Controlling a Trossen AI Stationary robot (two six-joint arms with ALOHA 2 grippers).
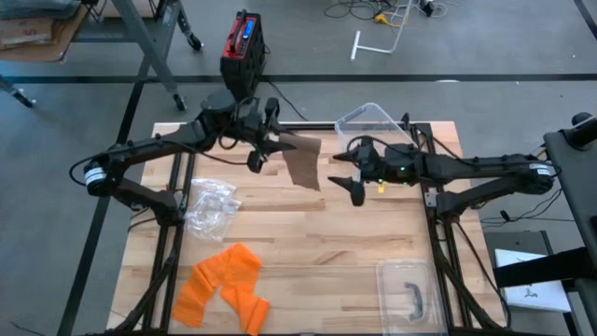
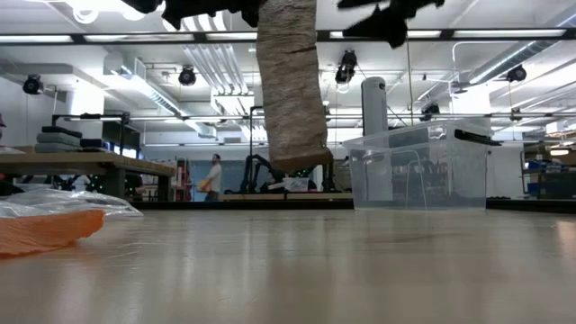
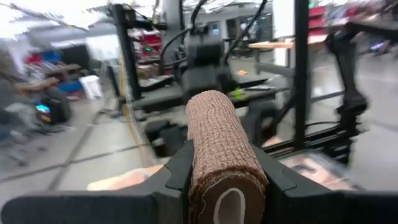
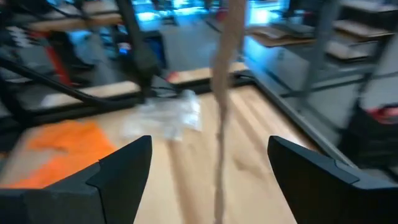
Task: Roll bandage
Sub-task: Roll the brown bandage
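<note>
Hanging above the wooden counter (image 1: pixel 308 243), a tan woven bandage (image 1: pixel 303 161) trails a loose strip from its roll, grasped by the left claw (image 1: pixel 262 149). Right claw (image 1: pixel 353 175) released, facing it. Clear bin (image 1: pixel 373 123) behind, contents unclear.

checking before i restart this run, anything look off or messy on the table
The brown bandage is mostly unrolled: the left tool is shut on its rolled end, and a long tail hangs loose above the table. The right tool waits open beside it. The orange bandages lie crumpled near the front left corner.
</note>
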